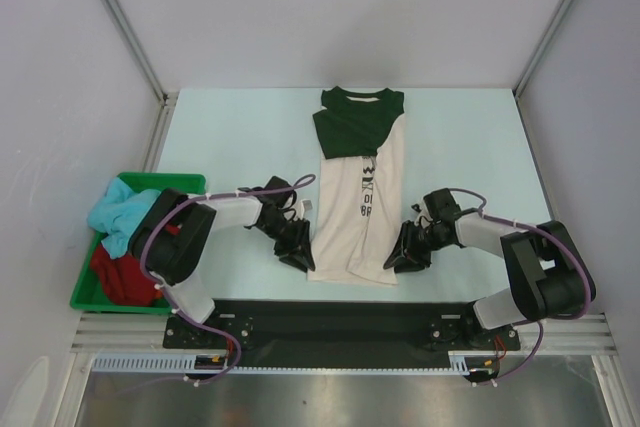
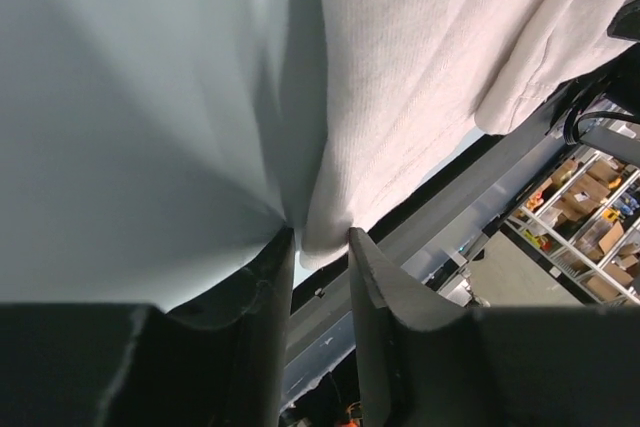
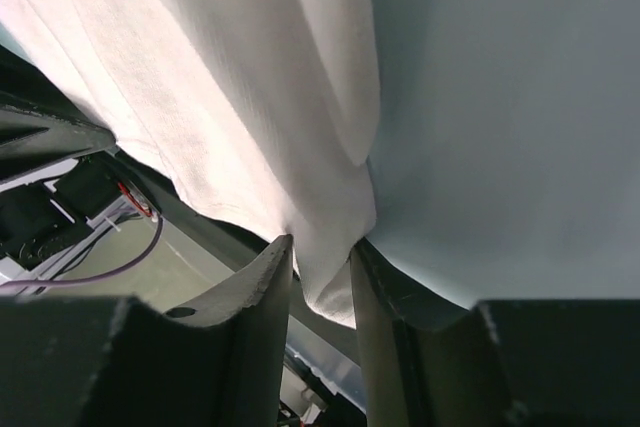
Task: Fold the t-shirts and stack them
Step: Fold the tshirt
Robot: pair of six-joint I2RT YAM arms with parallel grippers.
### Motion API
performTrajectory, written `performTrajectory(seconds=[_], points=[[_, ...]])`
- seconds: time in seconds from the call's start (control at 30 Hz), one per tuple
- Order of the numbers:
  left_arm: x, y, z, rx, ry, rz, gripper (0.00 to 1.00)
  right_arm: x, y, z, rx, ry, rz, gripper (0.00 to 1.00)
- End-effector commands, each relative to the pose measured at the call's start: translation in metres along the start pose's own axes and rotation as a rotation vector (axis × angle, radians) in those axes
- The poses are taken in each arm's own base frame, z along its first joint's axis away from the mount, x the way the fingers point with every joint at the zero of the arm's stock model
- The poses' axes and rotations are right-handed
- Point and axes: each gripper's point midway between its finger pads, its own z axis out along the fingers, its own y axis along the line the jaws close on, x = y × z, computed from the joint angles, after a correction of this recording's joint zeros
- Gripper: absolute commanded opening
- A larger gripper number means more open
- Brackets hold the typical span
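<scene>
I am looking at the table (image 1: 470, 147), where the cream t-shirt (image 1: 345, 237) is lying in a long narrow fold at the middle, with its own dark green sleeves and collar at its far end. I am judging the cloth light, limp and prone to sagging, so holding both near hem corners is making sense. The left gripper (image 1: 300, 247) and right gripper (image 1: 405, 255) are each pinching a corner, jaws narrow with cream fabric between them. The black lettering (image 1: 367, 192) is showing only fragments; I cannot read it whole.
</scene>
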Motion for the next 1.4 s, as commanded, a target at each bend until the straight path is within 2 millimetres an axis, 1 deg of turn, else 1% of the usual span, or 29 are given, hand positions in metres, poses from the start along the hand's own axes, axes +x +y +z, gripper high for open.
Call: performTrajectory(seconds=[0.0, 0.07, 0.1, 0.17, 0.2, 0.3, 0.33, 0.4, 0.53, 0.63, 0.7, 0.73, 0.77, 0.8, 0.9, 0.93, 0.97, 1.0, 1.03, 1.07, 1.1, 1.13, 1.17, 1.2, 1.23, 1.27, 1.3, 1.33, 1.37], points=[[0.0, -0.001, 0.005, -0.006, -0.004, 0.037, 0.31, 0.003, 0.001, 0.002, -0.005, -0.005, -0.018, 0.35], [0.001, -0.004, 0.006, 0.004, 0.0, 0.048, 0.25, 0.003, 0.004, 0.002, -0.015, -0.007, -0.028, 0.32], [0.001, -0.005, 0.006, 0.008, -0.001, 0.053, 0.18, 0.005, 0.004, 0.003, -0.019, -0.002, -0.031, 0.27], [-0.001, -0.006, 0.006, 0.008, -0.005, 0.062, 0.08, 0.006, 0.01, 0.002, -0.051, 0.0, -0.047, 0.22], [-0.001, -0.007, 0.005, 0.004, -0.006, 0.071, 0.0, 0.005, 0.013, 0.001, -0.065, -0.001, -0.056, 0.0], [-0.003, -0.012, -0.004, 0.008, -0.027, 0.109, 0.0, 0.004, 0.023, -0.009, -0.092, -0.014, -0.079, 0.0], [-0.007, -0.016, -0.009, 0.008, -0.047, 0.133, 0.0, 0.001, 0.024, -0.015, -0.1, -0.027, -0.092, 0.0], [-0.015, -0.02, -0.023, -0.009, -0.1, 0.194, 0.0, 0.001, 0.033, -0.026, -0.128, -0.043, -0.126, 0.0], [-0.038, -0.04, -0.054, -0.007, -0.202, 0.286, 0.0, -0.004, 0.058, -0.048, -0.179, -0.084, -0.233, 0.0], [-0.05, -0.049, -0.07, -0.015, -0.254, 0.339, 0.0, -0.007, 0.059, -0.056, -0.187, -0.099, -0.235, 0.0], [-0.054, -0.051, -0.075, -0.02, -0.265, 0.36, 0.01, -0.014, 0.062, -0.063, -0.197, -0.122, -0.24, 0.0], [-0.059, -0.056, -0.079, -0.02, -0.283, 0.377, 0.0, -0.018, 0.064, -0.065, -0.203, -0.135, -0.24, 0.0], [-0.063, -0.057, -0.082, -0.023, -0.29, 0.381, 0.0, -0.028, 0.068, -0.072, -0.215, -0.166, -0.25, 0.0], [-0.066, -0.058, -0.084, -0.026, -0.299, 0.395, 0.0, -0.033, 0.071, -0.075, -0.219, -0.183, -0.256, 0.0], [-0.085, -0.065, -0.094, -0.041, -0.34, 0.424, 0.0, -0.056, 0.075, -0.087, -0.225, -0.244, -0.261, 0.0], [-0.095, -0.072, -0.101, -0.041, -0.363, 0.443, 0.01, -0.065, 0.077, -0.089, -0.229, -0.263, -0.263, 0.0], [-0.103, -0.072, -0.102, -0.051, -0.369, 0.443, 0.0, -0.073, 0.08, -0.092, -0.233, -0.286, -0.27, 0.0], [-0.106, -0.073, -0.103, -0.055, -0.366, 0.452, 0.0, -0.085, 0.085, -0.1, -0.244, -0.322, -0.276, 0.0], [-0.116, -0.08, -0.109, -0.051, -0.387, 0.467, 0.0, -0.097, 0.087, -0.1, -0.244, -0.341, -0.275, 0.0], [-0.121, -0.079, -0.106, -0.055, -0.379, 0.461, 0.0, -0.105, 0.089, -0.104, -0.249, -0.362, -0.274, 0.0], [-0.126, -0.08, -0.107, -0.053, -0.383, 0.464, 0.01, -0.117, 0.098, -0.111, -0.259, -0.389, -0.289, 0.0], [-0.134, -0.087, -0.112, -0.047, -0.403, 0.478, 0.0, -0.127, 0.099, -0.115, -0.257, -0.413, -0.296, 0.0], [-0.141, -0.083, -0.108, -0.053, -0.391, 0.472, 0.0, -0.136, 0.099, -0.114, -0.252, -0.419, -0.294, 0.0], [-0.147, -0.083, -0.108, -0.055, -0.395, 0.475, 0.0, -0.145, 0.106, -0.121, -0.256, -0.443, -0.318, 0.0], [-0.157, -0.088, -0.112, -0.053, -0.415, 0.485, 0.0, -0.154, 0.107, -0.125, -0.256, -0.459, -0.319, 0.0], [-0.163, -0.088, -0.113, -0.055, -0.424, 0.486, 0.0, -0.162, 0.103, -0.121, -0.249, -0.452, -0.307, 0.0], [-0.17, -0.084, -0.108, -0.059, -0.414, 0.475, 0.0, -0.169, 0.103, -0.122, -0.249, -0.46, -0.304, 0.0], [-0.18, -0.089, -0.113, -0.056, -0.437, 0.485, 0.0, -0.181, 0.105, -0.127, -0.249, -0.485, -0.311, 0.0], [-0.186, -0.089, -0.113, -0.058, -0.442, 0.491, 0.0, -0.188, 0.1, -0.121, -0.242, -0.475, -0.297, 0.0]])
